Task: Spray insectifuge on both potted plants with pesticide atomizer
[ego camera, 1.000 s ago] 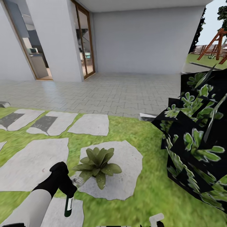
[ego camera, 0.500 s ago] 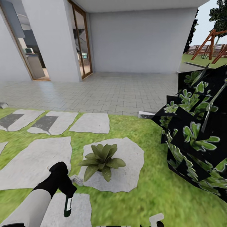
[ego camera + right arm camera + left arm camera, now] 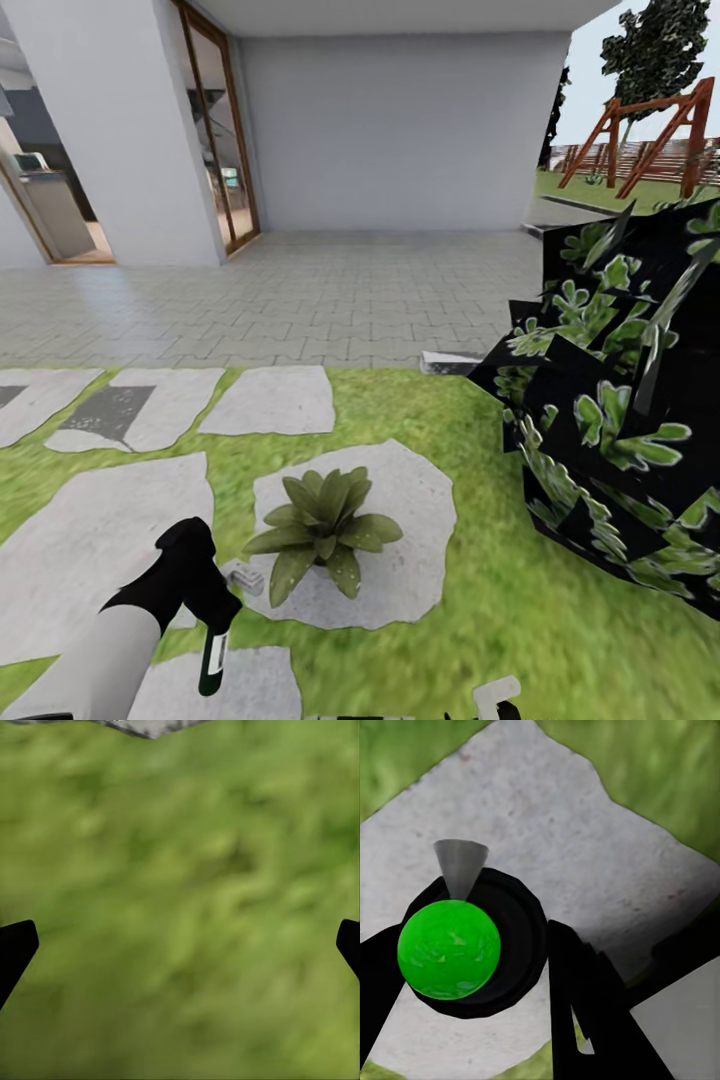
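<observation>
A: Left arm first. What's the left gripper (image 3: 212, 640) doing?

B: Clamped on the pesticide atomizer (image 3: 212, 652). From the head camera the bottle hangs below the black wrist, dark green with a pale label, low over a stone slab (image 3: 80, 540). From the left wrist camera I see its bright green rounded end (image 3: 448, 949) inside a black ring, a small grey cone beside it, and a black finger (image 3: 585, 1009) pressed against the ring's side.

A: And the plant?

B: One potted plant (image 3: 322, 525), a low rosette of pointed green leaves, sits on the pale irregular slab (image 3: 410, 560) in the lawn (image 3: 480, 620), just to the right of the held bottle. Pot itself hidden under the leaves. The small grey piece between gripper and plant is the atomizer's spray head.

A: Right side?

B: Right gripper (image 3: 180, 945) spread wide, holding nothing: two black fingertips (image 3: 15, 949) sit at opposite edges of the right wrist picture, blurred grass between them, a sliver of grey stone (image 3: 146, 726) at one edge.

A: Surroundings?

B: Dark leafy shrub (image 3: 620, 420) on the right. Grey brick paving (image 3: 330, 300) beyond the lawn, white house wall (image 3: 400, 130), glazed door (image 3: 215, 140). Far right, a red-brown swing frame (image 3: 640, 140) and slatted fence (image 3: 600, 158).
</observation>
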Robot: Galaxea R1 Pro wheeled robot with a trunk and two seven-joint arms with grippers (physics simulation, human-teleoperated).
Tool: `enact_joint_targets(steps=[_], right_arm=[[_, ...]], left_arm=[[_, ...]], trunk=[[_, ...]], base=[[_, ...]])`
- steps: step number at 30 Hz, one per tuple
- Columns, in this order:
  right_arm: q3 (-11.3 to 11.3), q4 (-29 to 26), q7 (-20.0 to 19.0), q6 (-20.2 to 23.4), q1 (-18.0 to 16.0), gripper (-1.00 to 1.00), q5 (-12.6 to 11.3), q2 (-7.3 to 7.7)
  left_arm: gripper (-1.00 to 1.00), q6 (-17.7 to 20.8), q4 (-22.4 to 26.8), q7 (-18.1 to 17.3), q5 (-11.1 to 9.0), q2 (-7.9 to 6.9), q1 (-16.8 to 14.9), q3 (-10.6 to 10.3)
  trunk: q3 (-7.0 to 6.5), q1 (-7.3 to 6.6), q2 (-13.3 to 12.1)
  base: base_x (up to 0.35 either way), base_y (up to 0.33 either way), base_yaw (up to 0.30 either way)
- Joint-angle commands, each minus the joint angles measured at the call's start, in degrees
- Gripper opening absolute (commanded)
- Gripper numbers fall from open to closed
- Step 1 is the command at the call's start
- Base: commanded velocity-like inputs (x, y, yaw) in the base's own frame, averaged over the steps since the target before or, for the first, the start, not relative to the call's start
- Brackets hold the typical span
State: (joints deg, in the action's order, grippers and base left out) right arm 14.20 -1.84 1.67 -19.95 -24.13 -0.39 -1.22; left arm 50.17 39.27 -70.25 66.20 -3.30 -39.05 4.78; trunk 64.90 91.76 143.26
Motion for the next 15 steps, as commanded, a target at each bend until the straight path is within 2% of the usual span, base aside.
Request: enact_joint_targets(steps=[1,3,8,15], right_arm=[[0.3,0.1,0.2,-0.2,0.0,1.00,0.0,-0.01],[0.3,0.1,0.2,-0.2,0.0,1.00,0.0,-0.01],[0.3,0.1,0.2,-0.2,0.0,1.00,0.0,-0.01],[0.3,0.1,0.2,-0.2,0.0,1.00,0.0,-0.01]], left_arm=[[-1.00,0.4,0.1,-0.6,0.5,0.01,0.0,0.2],[-1.00,0.2,0.1,-0.6,0.5,-0.08,0.0,0.2],[-1.00,-0.1,0.1,-0.5,0.6,-0.33,0.0,0.1],[-1.00,-0.1,0.2,-0.5,0.6,-0.38,0.0,0.2]], trunk=[[0.05,-0.01,0.0],[0.05,-0.01,0.0],[0.05,-0.01,0.0],[0.05,-0.01,0.0]], base=[[0.016,0.018,-0.017],[0.006,0.007,-0.103],[-0.011,0.001,-0.237],[-0.284,0.023,-0.263]])
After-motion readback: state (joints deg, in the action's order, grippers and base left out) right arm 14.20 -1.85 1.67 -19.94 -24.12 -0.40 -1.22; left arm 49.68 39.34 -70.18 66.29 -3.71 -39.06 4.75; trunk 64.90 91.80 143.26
